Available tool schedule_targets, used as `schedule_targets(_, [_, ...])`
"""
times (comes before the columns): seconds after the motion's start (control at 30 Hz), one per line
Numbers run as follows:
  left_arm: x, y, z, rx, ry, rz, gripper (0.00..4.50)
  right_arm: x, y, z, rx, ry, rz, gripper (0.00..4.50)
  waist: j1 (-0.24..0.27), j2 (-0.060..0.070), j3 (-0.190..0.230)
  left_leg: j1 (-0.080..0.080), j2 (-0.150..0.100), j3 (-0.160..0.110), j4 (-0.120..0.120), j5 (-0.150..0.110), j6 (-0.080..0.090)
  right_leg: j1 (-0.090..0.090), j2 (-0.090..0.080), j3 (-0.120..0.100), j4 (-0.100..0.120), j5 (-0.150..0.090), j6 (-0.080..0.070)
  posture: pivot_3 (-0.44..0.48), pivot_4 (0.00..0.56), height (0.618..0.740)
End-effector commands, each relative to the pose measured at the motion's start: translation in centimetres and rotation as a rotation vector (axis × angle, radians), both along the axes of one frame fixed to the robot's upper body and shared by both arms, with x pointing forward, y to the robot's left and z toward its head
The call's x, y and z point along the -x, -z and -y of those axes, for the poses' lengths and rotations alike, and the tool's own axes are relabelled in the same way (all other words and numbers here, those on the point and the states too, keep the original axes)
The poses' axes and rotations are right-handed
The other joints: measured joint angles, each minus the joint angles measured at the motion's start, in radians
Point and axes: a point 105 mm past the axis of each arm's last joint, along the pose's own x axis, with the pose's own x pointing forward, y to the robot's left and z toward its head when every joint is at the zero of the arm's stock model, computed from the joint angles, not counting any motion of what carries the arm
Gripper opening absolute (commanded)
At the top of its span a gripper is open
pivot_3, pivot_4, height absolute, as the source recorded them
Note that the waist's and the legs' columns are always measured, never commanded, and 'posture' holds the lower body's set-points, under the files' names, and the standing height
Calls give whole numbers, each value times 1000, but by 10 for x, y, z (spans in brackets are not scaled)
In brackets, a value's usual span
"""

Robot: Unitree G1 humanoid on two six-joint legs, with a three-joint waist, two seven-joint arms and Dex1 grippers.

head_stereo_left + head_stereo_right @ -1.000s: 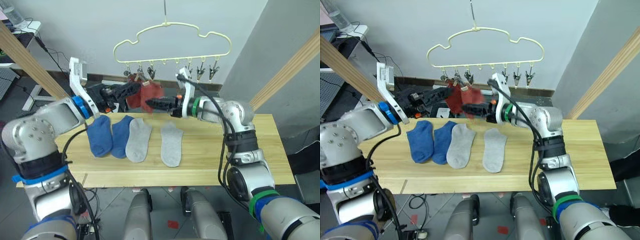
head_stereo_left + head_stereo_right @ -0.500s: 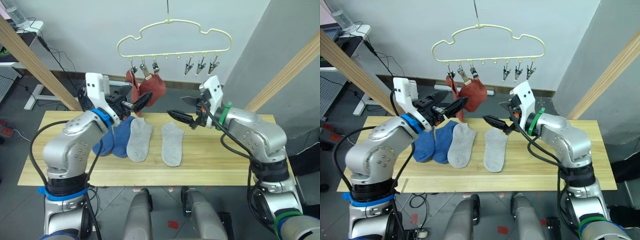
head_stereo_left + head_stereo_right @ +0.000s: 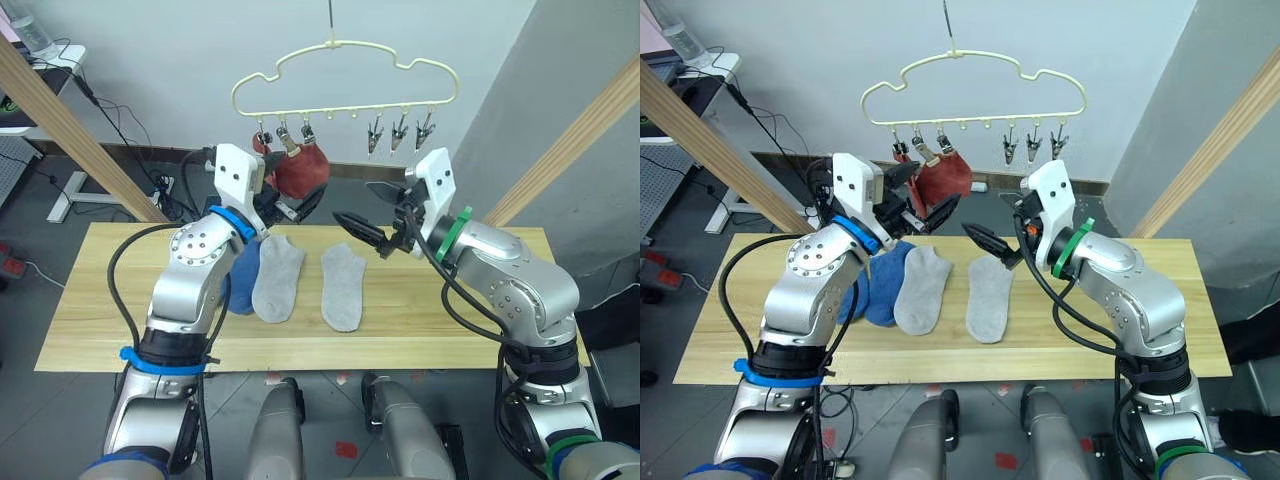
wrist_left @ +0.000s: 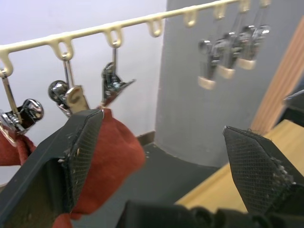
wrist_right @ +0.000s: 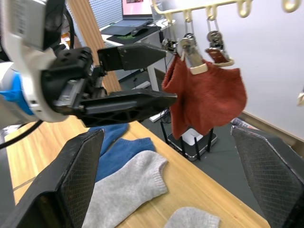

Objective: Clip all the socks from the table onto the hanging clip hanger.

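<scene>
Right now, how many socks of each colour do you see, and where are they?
Rust-red socks: 2, both hanging from clips on the clip hanger.
Light grey socks: 2, flat on the table.
Blue socks: 2, on the table, partly hidden behind the left arm.
Total: 6 socks, 2 clipped, 4 still on the table.

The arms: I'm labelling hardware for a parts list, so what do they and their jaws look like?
Both arms are silver-grey metal with black cables. The left arm has blue bands, the right arm a green one. White wrist brackets carry black, tapered jaws with textured pads.
</scene>
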Motion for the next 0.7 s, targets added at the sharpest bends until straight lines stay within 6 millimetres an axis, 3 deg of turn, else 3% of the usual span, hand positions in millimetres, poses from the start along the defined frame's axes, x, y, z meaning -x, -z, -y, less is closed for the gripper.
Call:
schedule_targets(0.03, [-6,-11,5,-12,5,81,4500,7,-18,0,-32,-4,75,4467,-5,0,0,0,0,0,0,0,0,0,0,0,0,0,0,-71,314,740])
schedule_targets(0.7, [-44,-20,11,-1,-12,119,4500,4,-21,5,-28,36,82,4467,-15,0,0,0,0,0,0,0,0,0,0,0,1,0,0,-107,312,740])
